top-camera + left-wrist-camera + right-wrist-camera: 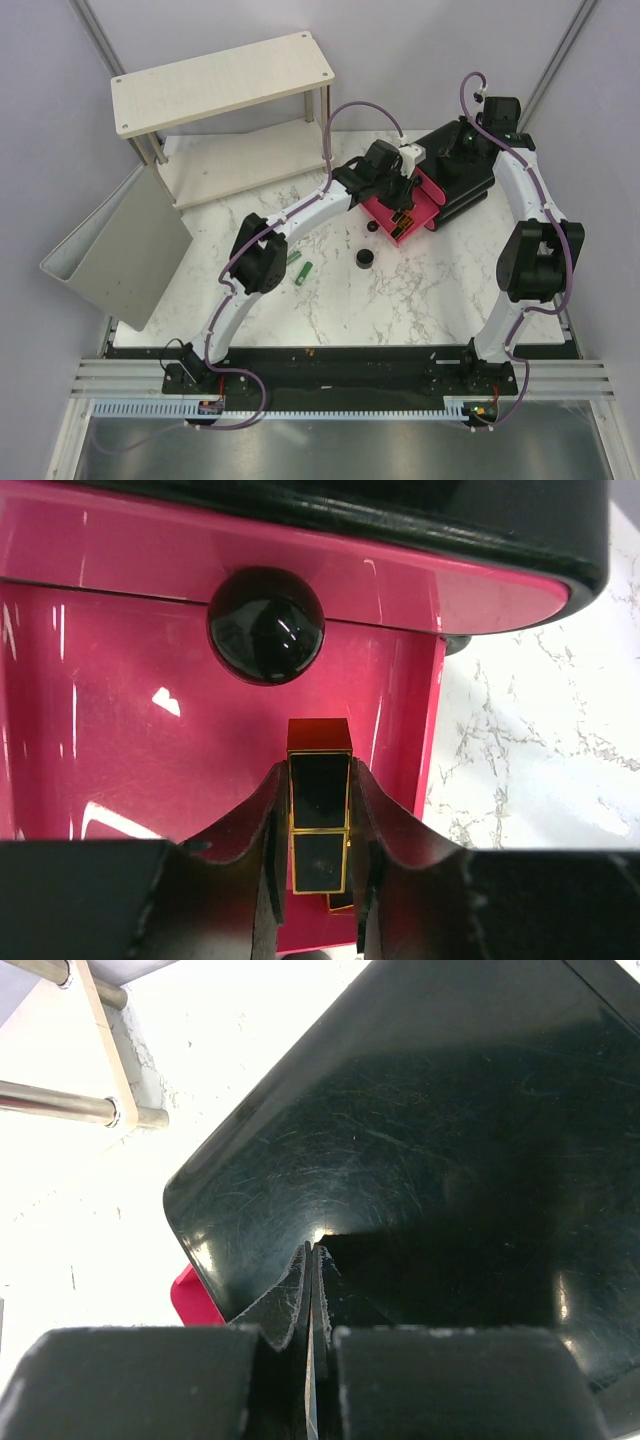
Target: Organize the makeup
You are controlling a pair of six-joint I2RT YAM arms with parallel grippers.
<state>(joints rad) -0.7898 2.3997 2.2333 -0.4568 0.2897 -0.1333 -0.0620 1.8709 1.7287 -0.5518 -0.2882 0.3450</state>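
Left fingers (265, 820) are gripping the black-and-gold case (320, 790) over the pink drawer (150, 730), right fingers (290, 1305) are sitting shut at the black box (450, 1160), and green tubes (302, 270) and black jar (366, 260) are waiting on the bench (450, 290).

Hot pink drawer (120, 730) with a glossy black knob (266, 626), black-and-gold case (320, 790), black box (450, 1140), two green tubes (307, 271), black jar (366, 260), white marble table (430, 300) with grey veins.

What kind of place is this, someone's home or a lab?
Most likely a robot lab test cell, not a home: plain partition walls enclose a marble-look table, a metal mounting rail runs along its near edge, and a bare wooden shelf stands at the back.
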